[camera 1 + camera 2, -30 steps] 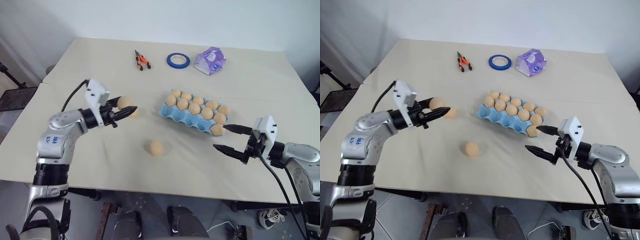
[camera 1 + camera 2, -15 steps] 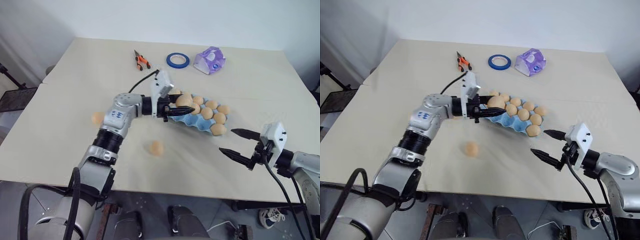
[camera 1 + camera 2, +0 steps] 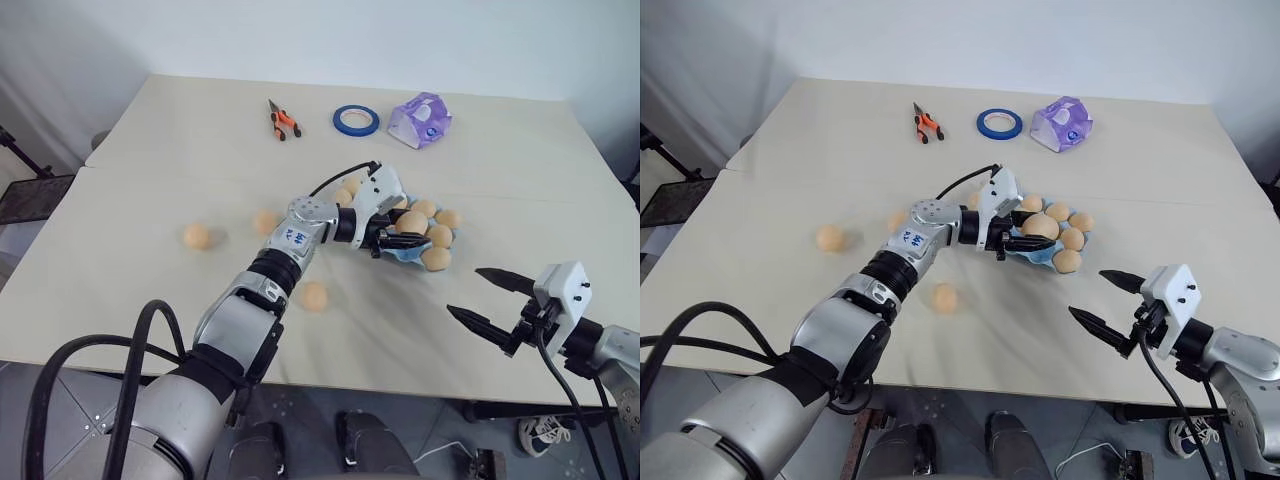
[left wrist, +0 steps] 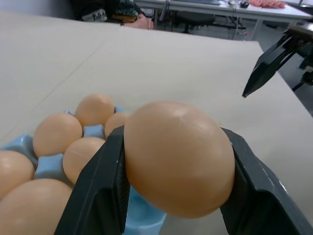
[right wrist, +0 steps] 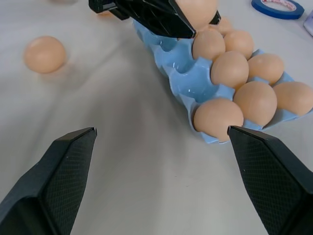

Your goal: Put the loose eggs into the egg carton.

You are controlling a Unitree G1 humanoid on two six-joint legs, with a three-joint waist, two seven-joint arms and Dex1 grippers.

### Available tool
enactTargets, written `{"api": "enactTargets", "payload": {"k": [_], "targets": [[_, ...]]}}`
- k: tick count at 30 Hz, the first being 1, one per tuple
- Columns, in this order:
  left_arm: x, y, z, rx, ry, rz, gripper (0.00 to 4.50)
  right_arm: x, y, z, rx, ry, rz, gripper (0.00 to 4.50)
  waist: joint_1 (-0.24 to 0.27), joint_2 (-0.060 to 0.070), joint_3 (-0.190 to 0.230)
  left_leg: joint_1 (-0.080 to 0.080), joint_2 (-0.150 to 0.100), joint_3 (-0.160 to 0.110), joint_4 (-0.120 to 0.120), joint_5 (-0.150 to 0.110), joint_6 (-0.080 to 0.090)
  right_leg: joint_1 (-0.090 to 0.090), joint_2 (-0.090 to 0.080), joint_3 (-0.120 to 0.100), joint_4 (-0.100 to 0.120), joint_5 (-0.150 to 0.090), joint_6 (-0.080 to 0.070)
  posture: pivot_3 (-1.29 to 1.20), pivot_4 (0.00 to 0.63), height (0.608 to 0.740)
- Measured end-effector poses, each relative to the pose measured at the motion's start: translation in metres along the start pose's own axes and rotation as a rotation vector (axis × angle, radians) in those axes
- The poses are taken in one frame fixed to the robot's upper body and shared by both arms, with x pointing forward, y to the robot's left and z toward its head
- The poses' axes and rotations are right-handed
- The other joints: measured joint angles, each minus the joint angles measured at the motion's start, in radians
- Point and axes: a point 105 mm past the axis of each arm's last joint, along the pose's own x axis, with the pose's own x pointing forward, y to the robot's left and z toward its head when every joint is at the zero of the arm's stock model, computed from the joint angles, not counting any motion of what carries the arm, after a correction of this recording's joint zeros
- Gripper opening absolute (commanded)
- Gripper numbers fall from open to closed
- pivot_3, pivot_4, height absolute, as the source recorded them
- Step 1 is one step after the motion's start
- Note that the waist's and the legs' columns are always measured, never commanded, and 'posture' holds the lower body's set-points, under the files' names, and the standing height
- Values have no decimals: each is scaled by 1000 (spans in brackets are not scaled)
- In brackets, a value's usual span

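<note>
Fingers [image 4: 105,191] of the left gripper [image 3: 400,238] clamped on one egg [image 4: 178,156], held over the near row of the blue egg carton [image 5: 190,83], above an empty cup. Carton near the middle of the tabletop [image 3: 150,160], most cups filled with eggs. Three loose eggs on the cloth to its left: one just in front [image 3: 314,296], one farther left [image 3: 197,236], one beside the arm [image 3: 265,221]. Right gripper [image 3: 487,303] low at the front right corner, well apart from the carton, fingers spread wide and holding nothing. At the far edge, orange-handled pliers [image 3: 283,119], a roll of blue tape [image 3: 356,121] and a purple-and-white packet [image 3: 419,120] lined up side by side.
</note>
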Motion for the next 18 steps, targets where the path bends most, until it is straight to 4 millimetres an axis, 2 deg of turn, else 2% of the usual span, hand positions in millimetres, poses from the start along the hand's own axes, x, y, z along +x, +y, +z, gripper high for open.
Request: {"api": "enactTargets", "payload": {"k": [4, 11, 14, 16, 18], "targets": [[4, 4, -1, -3, 6, 41, 1981, 0, 0, 2, -2, -7, -4, 4500, 1, 0, 0, 0, 0, 0, 0, 0, 0, 0, 0, 0, 0, 0, 0, 0, 150, 740], [16, 1, 12, -10, -32, 51, 1981, 1, 0, 4, -9, -14, -9, 4500, 3, 0, 0, 0, -1, 0, 0, 0, 0, 0, 0, 0, 0, 0, 1, 0, 150, 740], [20, 0, 9, -22, -19, 54, 1981, 1, 0, 5, -11, -16, -12, 4500, 2, 0, 0, 0, -1, 0, 0, 0, 0, 0, 0, 0, 0, 0, 1, 0, 150, 740], [20, 0, 6, -28, -10, 63, 2658, 1, 0, 5, -11, -16, -16, 4500, 0, 0, 0, 0, -1, 0, 0, 0, 0, 0, 0, 0, 0, 0, 1, 0, 150, 740], [20, 1, 6, -32, -13, 72, 3149, 1, 0, 5, -12, -16, -17, 4500, 1, 0, 0, 0, -1, 0, 0, 0, 0, 0, 0, 0, 0, 0, 1, 0, 150, 740]]}}
